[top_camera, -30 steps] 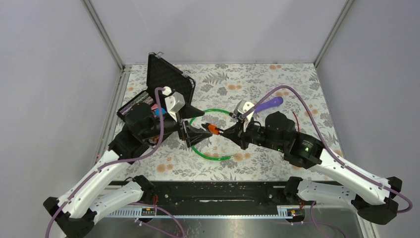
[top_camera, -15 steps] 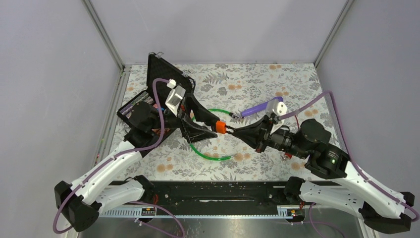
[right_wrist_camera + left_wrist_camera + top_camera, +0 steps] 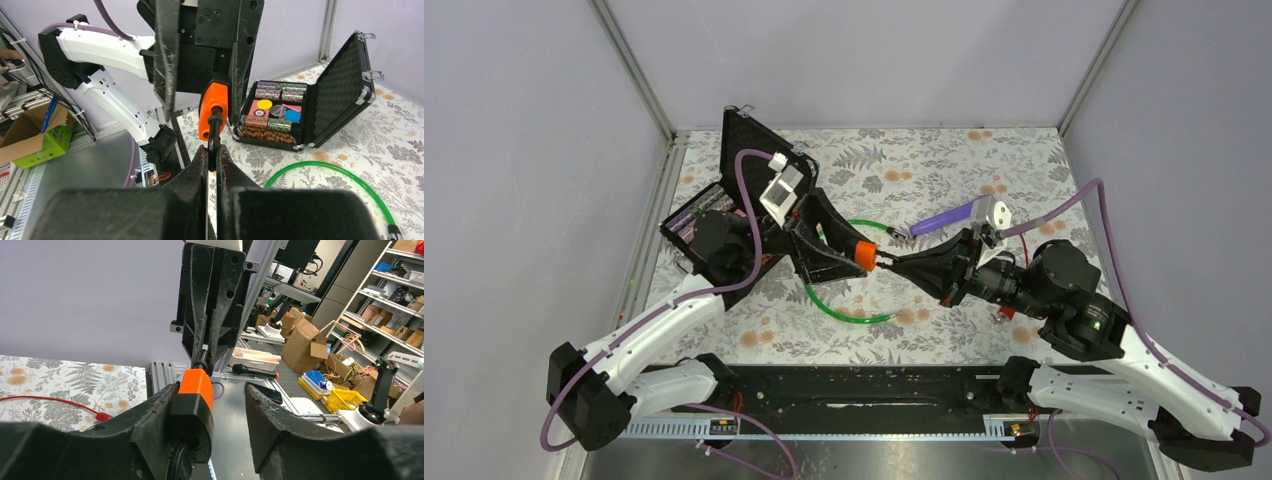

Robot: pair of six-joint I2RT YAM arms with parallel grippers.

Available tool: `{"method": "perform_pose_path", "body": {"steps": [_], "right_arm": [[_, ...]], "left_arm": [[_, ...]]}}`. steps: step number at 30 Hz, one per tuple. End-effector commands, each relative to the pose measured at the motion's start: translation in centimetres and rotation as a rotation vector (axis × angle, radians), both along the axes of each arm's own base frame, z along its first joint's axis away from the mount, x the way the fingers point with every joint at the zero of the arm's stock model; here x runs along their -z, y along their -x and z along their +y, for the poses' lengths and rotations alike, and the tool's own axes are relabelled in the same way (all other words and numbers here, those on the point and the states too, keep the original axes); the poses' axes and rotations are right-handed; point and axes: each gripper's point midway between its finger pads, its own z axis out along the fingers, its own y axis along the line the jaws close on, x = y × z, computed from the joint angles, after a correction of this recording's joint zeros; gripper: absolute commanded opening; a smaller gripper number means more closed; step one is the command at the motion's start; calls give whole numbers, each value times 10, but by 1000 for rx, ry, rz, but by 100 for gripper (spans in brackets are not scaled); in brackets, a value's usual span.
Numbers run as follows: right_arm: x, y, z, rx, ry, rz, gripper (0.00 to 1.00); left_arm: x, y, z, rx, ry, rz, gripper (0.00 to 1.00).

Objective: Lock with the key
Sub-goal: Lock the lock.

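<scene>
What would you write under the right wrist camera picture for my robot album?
Right gripper pinching the orange padlock by its black loop, between the open fingers of the left gripper.

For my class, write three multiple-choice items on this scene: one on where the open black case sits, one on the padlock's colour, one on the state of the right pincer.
1. Seen from above, where on the table is the open black case?
A. far left corner
B. far right corner
C. near right edge

2. What colour is the body of the padlock?
A. green
B. orange
C. purple

3. How is the right pincer?
A. wide open and empty
B. out of every view
C. shut on the padlock's dark end

Answers:
1 A: in the top view the case lies at the table's upper left.
2 B: the body is bright orange in all three views.
3 C: the right wrist view shows both fingers pressed together on the dark loop at the padlock's end.
</scene>
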Motion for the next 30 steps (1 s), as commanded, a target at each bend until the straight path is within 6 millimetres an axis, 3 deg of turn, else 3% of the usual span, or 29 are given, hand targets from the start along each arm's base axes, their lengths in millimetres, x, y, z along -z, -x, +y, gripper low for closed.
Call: {"method": "perform_pose_path", "body": {"steps": [1,4,9,13,15,17,20,25,30], "right_arm": [[-49,2,-2,-5,-157,-64,0],[-50,1,-2,-4,-161,-64,0],[-47,0,-2,6,-158,-59,0],[-42,-4,-1,21,-146,-42,1],[-38,-9,0,41,-125,-20,20],[-27,-16,1,78,-78,28,47],[-17,-34,3,154,-41,115,72],[-6,-53,9,158,-32,236,83],[7,-62,20,88,-37,361,80]], "left_arm": [[-9,9,2,27,38,-52,45],[-8,5,1,-3,28,-48,25],[-6,-3,1,-66,17,-41,0],[-4,-15,0,-144,7,-29,0],[0,-25,0,-208,-11,-9,0],[3,-35,2,-277,-24,4,0],[9,-54,7,-392,-51,48,0],[30,-73,15,-472,-101,140,0],[38,-80,23,-527,-119,190,0]]}}
